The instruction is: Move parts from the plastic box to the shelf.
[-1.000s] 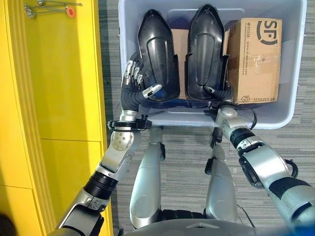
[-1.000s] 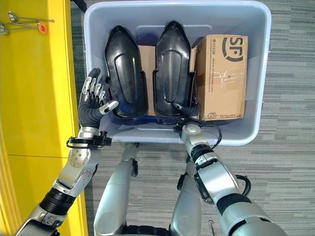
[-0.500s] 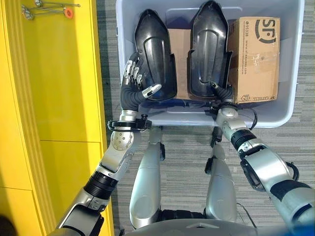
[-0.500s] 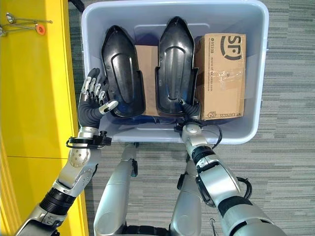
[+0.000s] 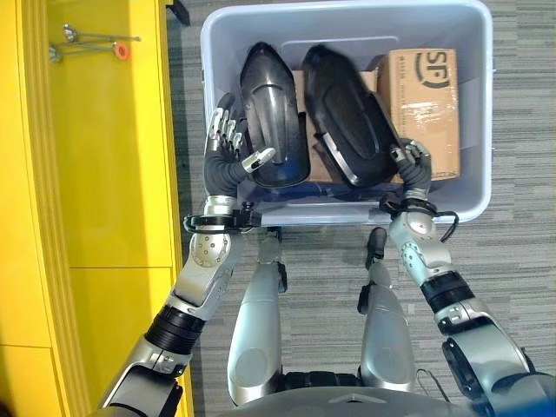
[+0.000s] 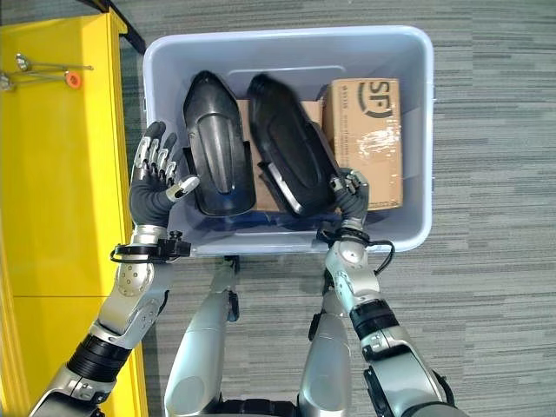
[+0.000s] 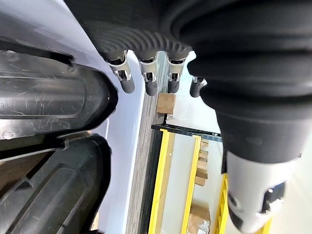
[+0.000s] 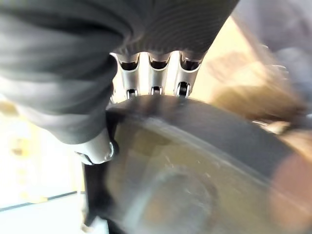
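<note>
Since 0.5 s ago: right black part (image 6: 291, 148) has tipped over, top now leans toward the left black part (image 6: 213, 143), base kicked out toward the cardboard box (image 6: 367, 139); before it stood parallel to the left 1. Whole view also shifted, so cam moved, box looks further off

Right hand (image 6: 347, 187) sits at the lower outer edge of the right part, between it and the cardboard box. Right wrist view: fingers (image 8: 154, 78) go over the part's dark rim, tips hidden behind it, thumb beside the edge. Looks like a grip on the rim but can't tell for sure if they're closed round it

Left hand (image 6: 156, 178) is up at the left wall of the plastic box (image 6: 417, 130), palm facing the left part. Fingers (image 7: 148, 78) straight, side by side, slightly spread, thumb sticking out toward the part's lower edge. Left wrist view shows fingertips clear of the part, nothing pinched

Both parts are in the plastic box, left 1 roughly upright along the left side, right 1 tilted across the middle, tops close together. 2nd brown carton shows between/under them. Cardboard box fills the right side of the bin

Yellow shelf (image 6: 61, 174) runs along robot's left, just beside the plastic box; a metal hook w/ an orange tag (image 6: 74, 80) lies on top of it. Grey carpet (image 6: 486, 174) all round
</note>
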Motion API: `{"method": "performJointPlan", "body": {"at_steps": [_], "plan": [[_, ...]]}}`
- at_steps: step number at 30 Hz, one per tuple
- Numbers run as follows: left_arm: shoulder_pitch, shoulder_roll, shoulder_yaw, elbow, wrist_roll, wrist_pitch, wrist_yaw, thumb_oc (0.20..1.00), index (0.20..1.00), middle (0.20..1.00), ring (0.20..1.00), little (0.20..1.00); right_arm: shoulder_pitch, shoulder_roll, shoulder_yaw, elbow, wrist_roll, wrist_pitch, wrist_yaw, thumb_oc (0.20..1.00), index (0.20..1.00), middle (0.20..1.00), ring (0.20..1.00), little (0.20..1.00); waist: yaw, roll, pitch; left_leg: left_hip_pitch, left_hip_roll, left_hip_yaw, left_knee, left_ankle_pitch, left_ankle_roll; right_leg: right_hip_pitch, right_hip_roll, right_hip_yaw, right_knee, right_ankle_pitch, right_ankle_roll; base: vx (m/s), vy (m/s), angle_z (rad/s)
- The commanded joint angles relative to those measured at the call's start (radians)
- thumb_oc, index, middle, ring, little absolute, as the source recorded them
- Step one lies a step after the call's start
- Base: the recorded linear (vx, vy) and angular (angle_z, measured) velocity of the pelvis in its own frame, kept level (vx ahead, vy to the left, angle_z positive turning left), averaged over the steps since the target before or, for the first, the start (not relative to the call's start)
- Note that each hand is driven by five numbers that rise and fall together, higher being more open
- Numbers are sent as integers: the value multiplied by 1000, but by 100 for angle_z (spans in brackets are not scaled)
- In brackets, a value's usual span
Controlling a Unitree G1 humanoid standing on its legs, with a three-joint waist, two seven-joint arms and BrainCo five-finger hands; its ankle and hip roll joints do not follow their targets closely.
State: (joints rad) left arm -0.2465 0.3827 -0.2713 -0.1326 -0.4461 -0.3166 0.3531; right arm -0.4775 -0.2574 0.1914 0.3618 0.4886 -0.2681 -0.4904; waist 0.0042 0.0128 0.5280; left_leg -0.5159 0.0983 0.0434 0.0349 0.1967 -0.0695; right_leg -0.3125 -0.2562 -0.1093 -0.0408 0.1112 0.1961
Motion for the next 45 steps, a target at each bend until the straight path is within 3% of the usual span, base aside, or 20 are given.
{"method": "performJointPlan", "body": {"at_steps": [1, 15, 18, 30, 37, 45], "plan": [[13, 31, 21, -52, 25, -41, -14, 1000, 1000, 1000, 1000, 1000, -5, -28, -44, -64, -8, -89, 27, 200, 200, 200, 200, 200, 9, -17, -51, 81, 84, 36, 69, -128, -53, -37, -76, -1, 110, -38, -11, 0, 0, 0], [147, 65, 116, -62, 12, -24, -95, 1000, 1000, 1000, 1000, 1000, 180, -30, -70, -306, 38, -102, 159, 200, 200, 200, 200, 200, -3, -55, -190, 204, 108, 41, 27, -130, -60, 88, -66, -11, 45, -31, -6, 31, -14, 2], [198, 68, 153, -65, 9, -10, -131, 1000, 1000, 1000, 1000, 1000, 247, -20, -43, -365, 143, -87, 254, 200, 200, 200, 200, 200, -8, -69, -237, 256, 119, 49, 17, -138, -60, 134, -60, -10, 31, -35, -4, 69, -24, -8], [321, 57, 241, -62, 24, 36, -181, 1000, 1000, 1000, 1000, 1000, 362, 9, 46, -415, 368, -10, 384, 200, 200, 200, 200, 200, 1, -72, -343, 368, 129, 64, -42, -134, -67, 232, -54, -25, 3, -46, -1, 34, -15, -1], [380, 53, 273, -57, 34, 58, -192, 1000, 1000, 1000, 1000, 1000, 403, -1, 62, -432, 403, 25, 402, 200, 200, 200, 200, 200, 11, -65, -373, 420, 148, 54, -53, -130, -72, 284, -39, -41, 62, -110, -10, 34, -29, 4], [426, 47, 289, -66, 27, 70, -202, 1000, 1000, 1000, 1000, 1000, 411, -9, 57, -424, 398, 39, 398, 200, 200, 200, 200, 200, 26, -42, -356, 449, 180, 16, -51, -109, -82, 298, -12, -69, 201, -207, -35, -15, -53, 17]]}}
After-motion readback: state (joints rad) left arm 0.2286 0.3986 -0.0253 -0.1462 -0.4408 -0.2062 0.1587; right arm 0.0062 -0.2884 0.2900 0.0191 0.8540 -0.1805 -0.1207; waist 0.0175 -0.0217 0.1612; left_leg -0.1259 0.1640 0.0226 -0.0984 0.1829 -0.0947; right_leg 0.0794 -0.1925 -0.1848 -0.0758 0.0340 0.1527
